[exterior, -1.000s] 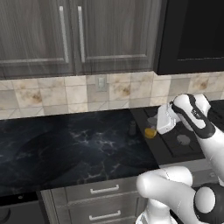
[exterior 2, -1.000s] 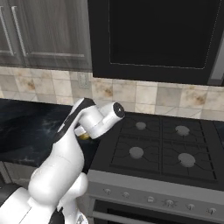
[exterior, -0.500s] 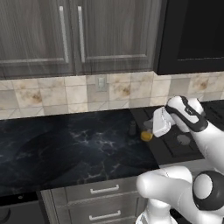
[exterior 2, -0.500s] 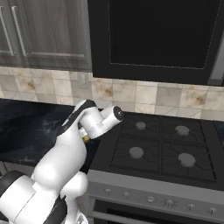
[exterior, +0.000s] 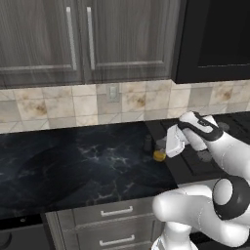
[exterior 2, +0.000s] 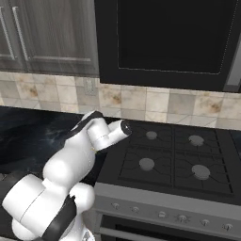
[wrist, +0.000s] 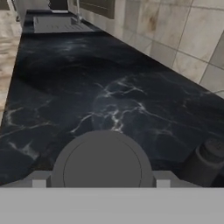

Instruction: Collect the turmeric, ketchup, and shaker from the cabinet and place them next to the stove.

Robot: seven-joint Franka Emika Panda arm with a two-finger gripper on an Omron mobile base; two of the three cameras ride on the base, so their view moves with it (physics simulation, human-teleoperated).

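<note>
We see the gripper (exterior: pixel 162 151) low over the back right part of the black marble countertop (exterior: pixel 88 168), close to that counter's right edge where it meets the stove (exterior 2: pixel 169 162). Its 2 fingers are clamped on the turmeric (exterior: pixel 158 156), a short jar with orange contents. In the hand view the jar's round dark grey lid (wrist: pixel 102 166) sits squarely between the 2 finger tips (wrist: pixel 38 180), each pressed against one side of it. We cannot tell whether the jar's base rests on the countertop or hangs just above it.

The shaker (exterior: pixel 147 142) stands upright on the countertop just beside the turmeric, on the side toward the tiled backsplash (exterior: pixel 83 105) and slightly further from the stove. In the hand view we find the shaker (wrist: pixel 204 164) to the right of the held lid, apart from it and outside the fingers. Both small containers are near the stove's left edge.

The cabinet (exterior: pixel 78 39) hangs above the backsplash with its doors closed. At the far end of the countertop, the hand view shows a sink (wrist: pixel 57 24).
</note>
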